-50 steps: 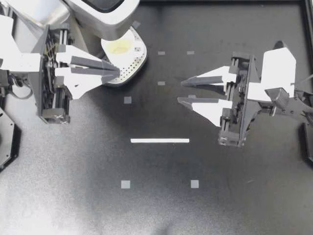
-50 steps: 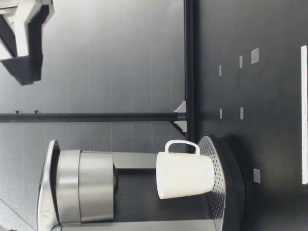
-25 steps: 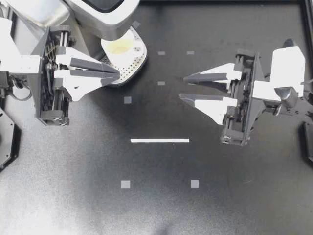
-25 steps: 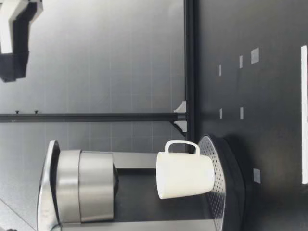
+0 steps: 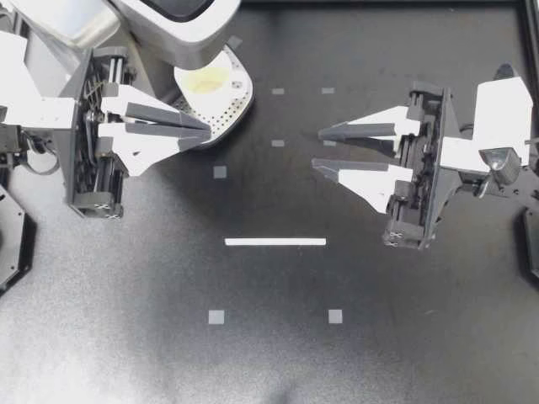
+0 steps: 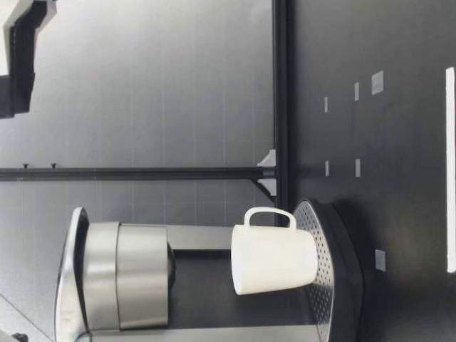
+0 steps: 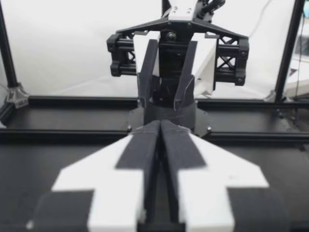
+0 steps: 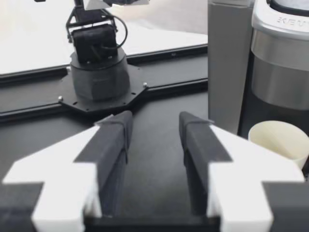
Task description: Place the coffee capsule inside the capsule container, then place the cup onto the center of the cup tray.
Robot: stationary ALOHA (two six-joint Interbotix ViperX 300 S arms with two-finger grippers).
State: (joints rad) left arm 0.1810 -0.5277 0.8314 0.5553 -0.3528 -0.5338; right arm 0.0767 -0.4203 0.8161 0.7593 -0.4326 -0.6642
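Observation:
A white cup (image 5: 206, 82) stands upright on the perforated cup tray (image 5: 238, 107), under the coffee machine's head (image 5: 181, 21). The low view shows the same cup (image 6: 274, 260) on the tray (image 6: 326, 246), with its handle turned toward the table's middle. My left gripper (image 5: 207, 132) is shut and empty, with its tips high above the table, near the tray. My right gripper (image 5: 317, 149) hangs open and empty over the middle of the table, pointing toward the left arm. In the right wrist view the cup (image 8: 277, 140) lies ahead of the open fingers (image 8: 116, 140), off to one side. No capsule is in sight.
The silver and black coffee machine (image 8: 280, 63) fills the table's back left corner. A white tape strip (image 5: 274, 241) and small grey squares (image 5: 335, 316) mark the black table. A black frame rail (image 6: 280, 100) edges the table. Part of an arm (image 6: 18, 57) hangs high above.
My right arm has risen. The left gripper has shifted slightly toward the table's front. The cup has not moved.

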